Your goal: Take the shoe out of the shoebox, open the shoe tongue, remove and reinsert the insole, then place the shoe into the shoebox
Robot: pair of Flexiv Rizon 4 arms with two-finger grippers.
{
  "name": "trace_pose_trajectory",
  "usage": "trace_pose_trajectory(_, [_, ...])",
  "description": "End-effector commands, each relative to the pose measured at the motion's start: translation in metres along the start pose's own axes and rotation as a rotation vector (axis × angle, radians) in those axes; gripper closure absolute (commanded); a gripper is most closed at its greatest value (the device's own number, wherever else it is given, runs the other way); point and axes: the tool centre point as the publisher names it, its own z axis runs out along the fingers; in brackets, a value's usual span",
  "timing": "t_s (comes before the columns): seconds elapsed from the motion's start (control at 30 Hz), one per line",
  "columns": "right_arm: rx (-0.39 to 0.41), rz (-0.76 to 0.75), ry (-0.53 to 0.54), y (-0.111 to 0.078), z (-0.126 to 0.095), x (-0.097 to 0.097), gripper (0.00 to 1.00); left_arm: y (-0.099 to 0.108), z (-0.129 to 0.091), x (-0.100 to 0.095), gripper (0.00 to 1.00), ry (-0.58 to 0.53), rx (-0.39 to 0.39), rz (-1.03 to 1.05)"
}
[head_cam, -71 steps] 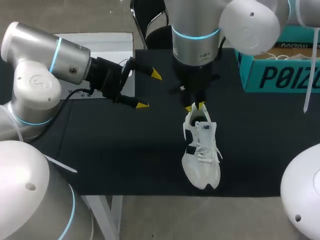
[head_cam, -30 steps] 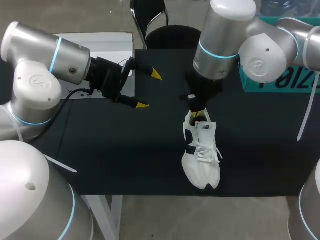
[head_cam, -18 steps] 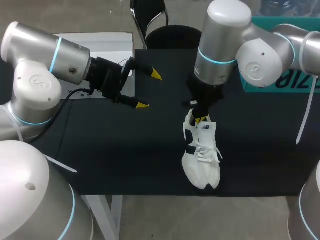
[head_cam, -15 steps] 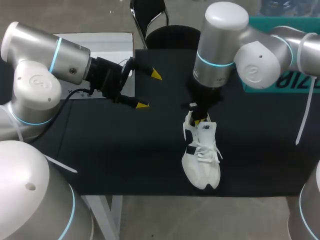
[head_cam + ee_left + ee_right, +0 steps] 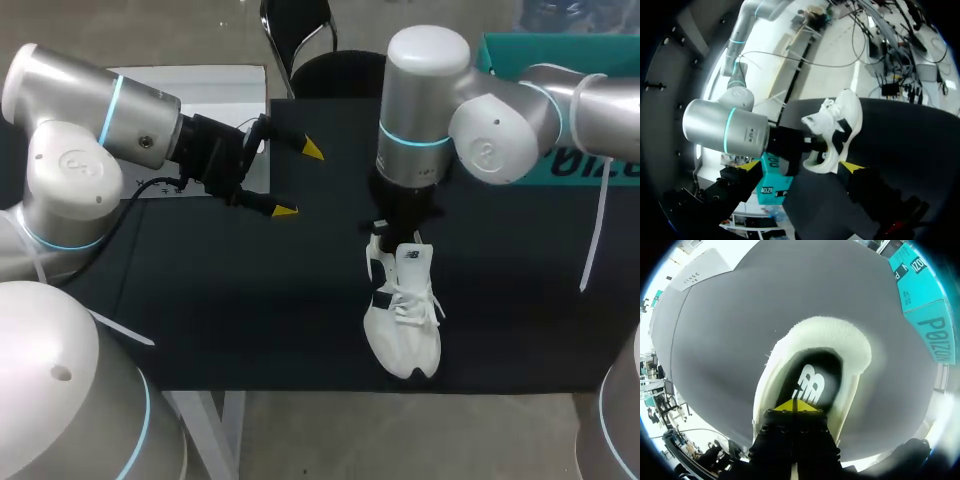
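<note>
Broad table draped in matte black cloth (image 5: 250, 320), white metal table leg (image 5: 236, 440) under its near left corner, flat white board (image 5: 200, 85) lying at its far left edge, soft even light, faint shadows on the cloth.

Head view is lit pretty evenly from overhead, nothing harsh. The black bench (image 5: 200, 300) soaks most of it up, with only a soft shadow left of the white shoe (image 5: 400, 320), which comes out bright. Glossy highlights sit on the right arm (image 5: 420, 100). In the left wrist view, the floor past the bench is pale and bright. In the right wrist view, the right hand (image 5: 795, 405) is nearly a black silhouette and the shoe's inside goes dark.
</note>
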Motion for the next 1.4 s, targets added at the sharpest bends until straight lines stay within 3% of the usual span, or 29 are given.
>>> trace_pose_trajectory(0.03, [-0.011, 0.006, 0.002, -0.005, 0.012, 0.0, 1.0, 0.0, 0.001, 0.0, 0.0, 0.003, -0.001, 0.001])
trace_pose_trajectory(0.3, [-0.02, 0.006, -0.016, -0.002, 0.016, 0.003, 1.0, 0.0, 0.001, 0.0, 0.0, 0.003, -0.001, 0.001])
trace_pose_trajectory(0.87, [-0.072, -0.008, -0.071, -0.002, -0.026, 0.007, 1.0, 0.0, 0.001, 0.0, 0.0, 0.003, -0.001, 0.001])
trace_pose_trajectory(1.1, [-0.052, -0.008, -0.094, -0.001, -0.016, 0.003, 1.0, 0.0, 0.001, 0.0, 0.0, 0.003, -0.001, 0.001])
trace_pose_trajectory(1.4, [-0.036, -0.018, -0.086, 0.008, 0.012, 0.001, 1.0, 0.0, 0.001, 0.0, 0.0, 0.003, -0.001, 0.001])
